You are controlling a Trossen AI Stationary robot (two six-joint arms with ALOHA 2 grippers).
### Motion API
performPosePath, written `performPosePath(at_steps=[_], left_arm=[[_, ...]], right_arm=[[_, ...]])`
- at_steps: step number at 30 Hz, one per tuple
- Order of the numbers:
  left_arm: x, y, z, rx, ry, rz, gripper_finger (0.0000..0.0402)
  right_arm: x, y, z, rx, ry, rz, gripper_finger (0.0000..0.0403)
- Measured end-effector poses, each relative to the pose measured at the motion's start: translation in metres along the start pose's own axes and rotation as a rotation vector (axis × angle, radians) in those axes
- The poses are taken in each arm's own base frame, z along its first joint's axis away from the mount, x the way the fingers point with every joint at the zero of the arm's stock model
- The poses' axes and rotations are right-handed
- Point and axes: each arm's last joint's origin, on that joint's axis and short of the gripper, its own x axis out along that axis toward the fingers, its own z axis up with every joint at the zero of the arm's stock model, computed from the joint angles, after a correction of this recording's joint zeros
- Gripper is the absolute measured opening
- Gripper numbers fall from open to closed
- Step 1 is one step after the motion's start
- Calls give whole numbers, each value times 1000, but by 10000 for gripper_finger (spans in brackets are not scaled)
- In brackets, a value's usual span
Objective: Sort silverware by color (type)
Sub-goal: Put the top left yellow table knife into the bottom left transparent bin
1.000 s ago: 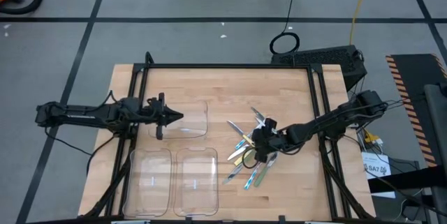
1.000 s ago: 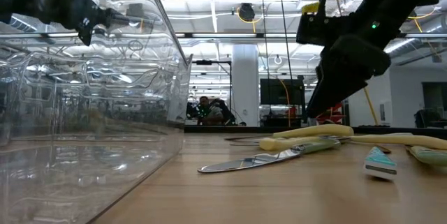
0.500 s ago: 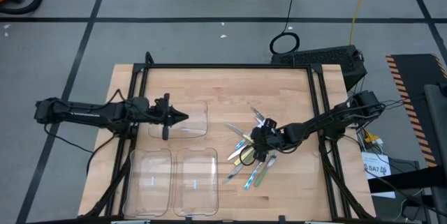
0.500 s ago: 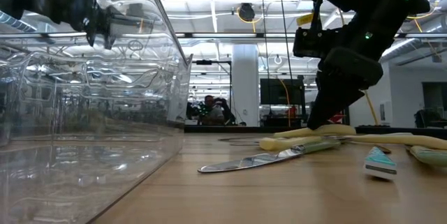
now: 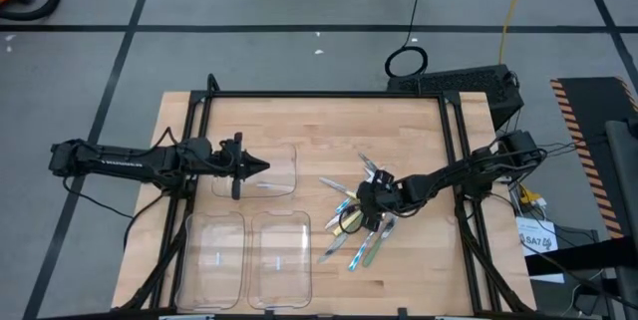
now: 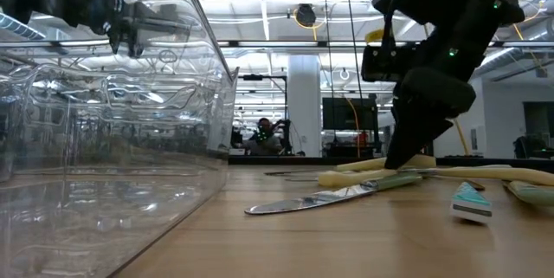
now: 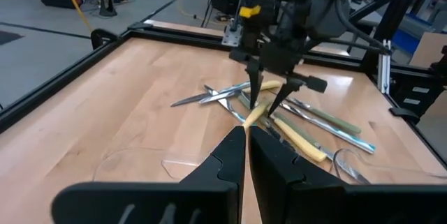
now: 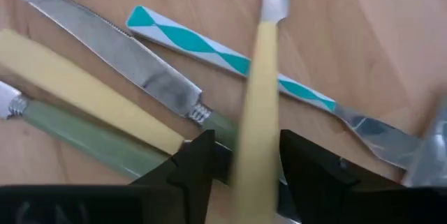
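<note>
On the wood counter, right of centre: silverware lies in a loose crossed heap, yellow, pale green & blue handles mixed.
Right tool: down on the heap; fingers part open, astride a yellow-handled utensil w/ one finger each side; firm grip cannot be told.
Under it: a yellow-handled knife, a green handle, a teal-patterned utensil, all flat on the counter.
Left tool: above the far clear tray, well apart from the heap; fingers nearly together, slim gap, nothing held.
Trays: two more clear trays at the near edge; contents cannot be made out.
Low view: knife flat near the tray wall.
Background: a person, far off in the room.
</note>
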Motion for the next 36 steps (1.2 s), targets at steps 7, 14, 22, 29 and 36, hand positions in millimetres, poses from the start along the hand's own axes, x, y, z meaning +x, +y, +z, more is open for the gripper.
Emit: performPosePath(at_steps=[7,14,22,29,36], left_arm=[[0,0,0,16,1,0,26],[0,0,0,27,2,0,26],[0,0,0,19,3,0,26],[0,0,0,-7,3,-2,26],[0,-8,-1,17,0,-48,26]], right_arm=[[7,-6,2,17,43,19,92],[6,-7,0,-3,55,15,77],[-7,-8,2,-43,57,60,77],[-38,-12,4,-54,4,74,77],[-72,-16,2,-66,-90,55,77]])
